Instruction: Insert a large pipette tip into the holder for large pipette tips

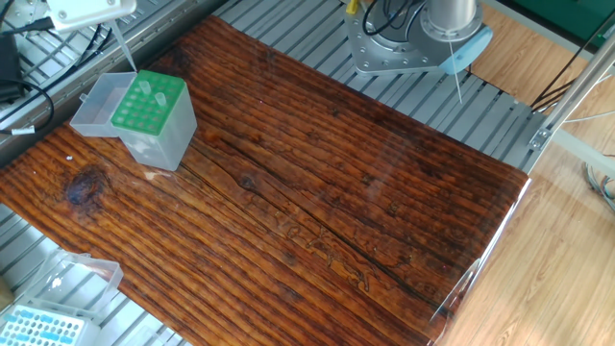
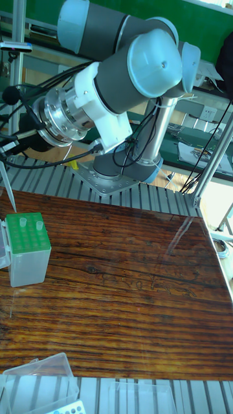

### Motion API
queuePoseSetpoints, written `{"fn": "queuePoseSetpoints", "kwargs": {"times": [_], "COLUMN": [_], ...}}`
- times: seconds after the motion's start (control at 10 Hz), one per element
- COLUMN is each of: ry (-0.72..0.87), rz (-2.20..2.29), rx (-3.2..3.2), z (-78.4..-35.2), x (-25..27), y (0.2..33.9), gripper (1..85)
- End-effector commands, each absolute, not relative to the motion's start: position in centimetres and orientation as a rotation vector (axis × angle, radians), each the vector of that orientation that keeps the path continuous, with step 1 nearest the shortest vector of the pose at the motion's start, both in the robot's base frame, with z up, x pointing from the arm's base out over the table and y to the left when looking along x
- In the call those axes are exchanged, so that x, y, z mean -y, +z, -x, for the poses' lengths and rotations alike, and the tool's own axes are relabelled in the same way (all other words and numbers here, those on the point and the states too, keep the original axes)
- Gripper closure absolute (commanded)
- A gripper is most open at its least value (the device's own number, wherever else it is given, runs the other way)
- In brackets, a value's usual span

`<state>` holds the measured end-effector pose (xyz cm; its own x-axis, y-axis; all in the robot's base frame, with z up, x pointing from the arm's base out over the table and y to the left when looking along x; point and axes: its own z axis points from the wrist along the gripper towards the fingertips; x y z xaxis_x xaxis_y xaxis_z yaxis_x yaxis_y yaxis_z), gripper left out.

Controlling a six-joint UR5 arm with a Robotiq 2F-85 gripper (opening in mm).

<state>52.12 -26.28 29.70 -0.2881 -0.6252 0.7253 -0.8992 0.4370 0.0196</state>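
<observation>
The holder for large pipette tips (image 1: 146, 104) stands at the table's left end, its green rack facing up and its clear lid (image 1: 99, 106) hinged open to the left. Two tips (image 1: 152, 92) stand in its far holes. My gripper (image 1: 101, 17) hangs at the top left, above and behind the holder, shut on the large pipette tip (image 1: 120, 48). That tip slants down, and its point is just above the rack's back edge. In the tall fixed view the holder (image 2: 27, 244) is at the left, the large pipette tip (image 2: 6, 187) shows at the frame edge, and the gripper is partly in view at the left edge.
A smaller box with a light blue rack (image 1: 40, 327) and an open clear lid (image 1: 82, 274) sits off the table's near left corner. The arm's base (image 1: 404, 48) is bolted behind the wooden table (image 1: 317, 192). Cables (image 1: 19, 72) lie at the far left.
</observation>
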Motion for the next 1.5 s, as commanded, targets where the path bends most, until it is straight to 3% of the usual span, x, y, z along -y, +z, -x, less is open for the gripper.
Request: {"fn": "queuePoseSetpoints", "kwargs": {"times": [0.0,1.4], "ry": [0.517,0.53], "rz": [-1.282,-1.318], "rx": [2.018,1.989], "z": [-53.1,-50.4], "x": [25.0,28.3], "y": [28.7,27.2], "gripper": [84.7,84.7]}}
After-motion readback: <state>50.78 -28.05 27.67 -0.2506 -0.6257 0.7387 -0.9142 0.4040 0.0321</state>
